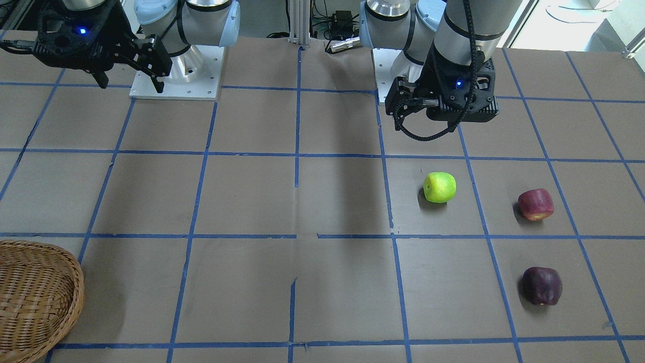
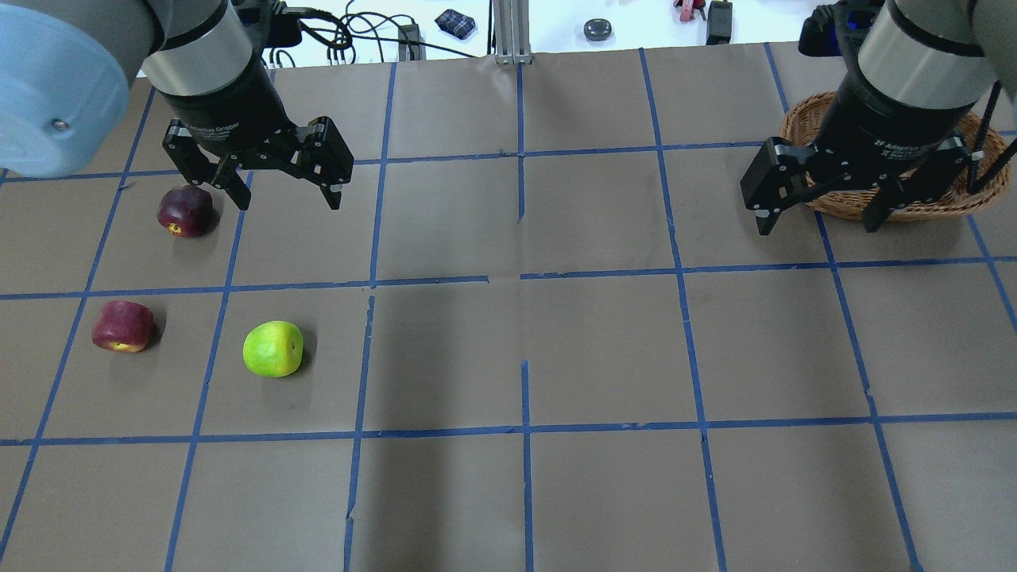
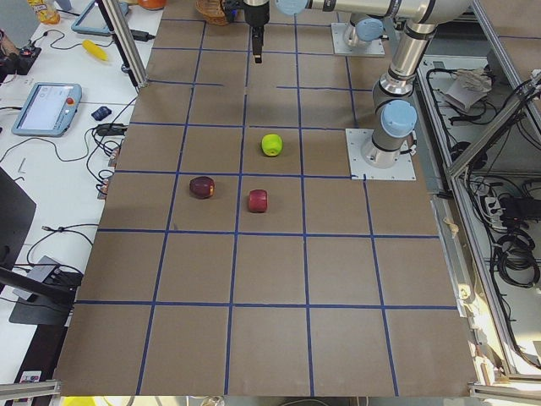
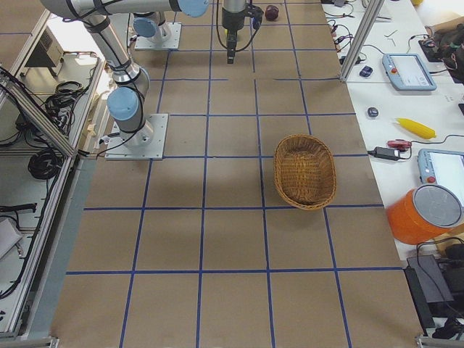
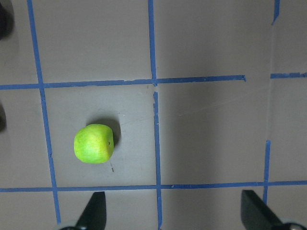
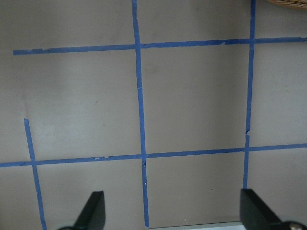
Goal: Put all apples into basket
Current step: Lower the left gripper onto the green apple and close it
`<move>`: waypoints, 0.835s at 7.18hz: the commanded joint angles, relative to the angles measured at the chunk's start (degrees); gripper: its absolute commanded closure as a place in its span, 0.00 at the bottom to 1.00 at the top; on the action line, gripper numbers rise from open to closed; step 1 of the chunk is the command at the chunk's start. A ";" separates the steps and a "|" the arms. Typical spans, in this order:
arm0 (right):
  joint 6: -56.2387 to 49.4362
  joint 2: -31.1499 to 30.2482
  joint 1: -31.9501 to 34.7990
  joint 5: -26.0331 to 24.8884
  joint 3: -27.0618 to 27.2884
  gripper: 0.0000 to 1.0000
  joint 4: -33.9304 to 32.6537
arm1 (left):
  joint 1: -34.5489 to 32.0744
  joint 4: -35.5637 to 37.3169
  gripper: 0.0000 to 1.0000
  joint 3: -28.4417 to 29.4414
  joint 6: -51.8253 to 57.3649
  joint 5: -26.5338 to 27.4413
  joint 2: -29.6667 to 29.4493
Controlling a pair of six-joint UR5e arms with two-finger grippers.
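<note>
Green apple (image 2: 272, 349) and red apple (image 2: 123, 326) lie nearest on the bench (image 2: 604, 342), dark apple (image 2: 185, 211) beyond. Left pincer (image 2: 286, 202) hangs above them, pointing down, jaws apart. Right pincer (image 2: 818, 225), also spread, hovers just short of the basket (image 2: 929, 208).

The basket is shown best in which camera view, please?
Exterior right: the whole basket shows, unobstructed and empty. Front-facing crops it at the corner; overhead, the right arm covers much of it; the right wrist catches a rim sliver; exterior left a scrap; left wrist nothing.
</note>
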 commanded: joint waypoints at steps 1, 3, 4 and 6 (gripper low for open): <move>-0.06 -0.25 -0.09 -0.61 0.63 0.00 0.05 | 5.35 0.11 0.00 -2.20 5.88 -0.10 0.42; 0.11 -0.33 -0.09 -0.69 0.90 0.00 -0.13 | 11.00 3.67 0.00 -10.77 7.77 -0.01 2.43; 0.20 -0.34 -0.09 -0.96 1.33 0.00 0.13 | 11.54 7.19 0.00 -15.35 9.25 0.16 3.14; 0.11 -1.21 -0.09 -0.87 2.47 0.00 0.05 | 16.78 25.42 0.00 -27.90 10.49 -0.19 1.58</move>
